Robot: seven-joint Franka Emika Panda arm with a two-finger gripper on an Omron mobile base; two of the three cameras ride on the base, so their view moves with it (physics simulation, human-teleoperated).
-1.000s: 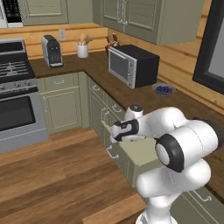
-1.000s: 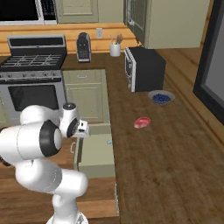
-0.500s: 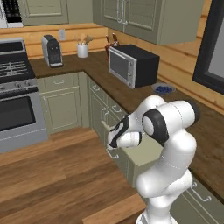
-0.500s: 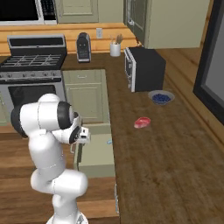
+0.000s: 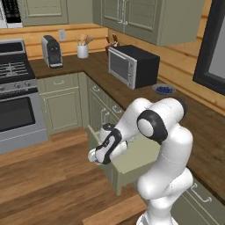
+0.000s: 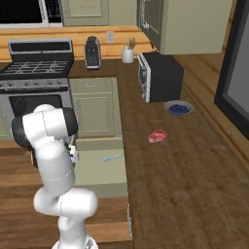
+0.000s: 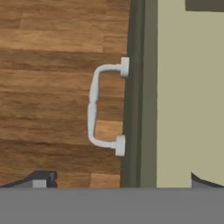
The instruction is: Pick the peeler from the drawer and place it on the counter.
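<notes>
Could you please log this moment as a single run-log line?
stage: drawer open, pre-grasp | gripper: open, above silver drawer handle | light blue-handled peeler: lying in sage-green drawer | dark brown wood counter: peeler not yet placed

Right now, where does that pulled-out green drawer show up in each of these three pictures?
Left base view: the drawer juts from the cabinets at lower middle, behind the white arm.
Right base view: it sits left of centre, with the peeler lying inside.
Hand view: its front edge and silver handle run down the middle, over the plank floor.
Shared landmark: the black microwave on the counter.
</notes>
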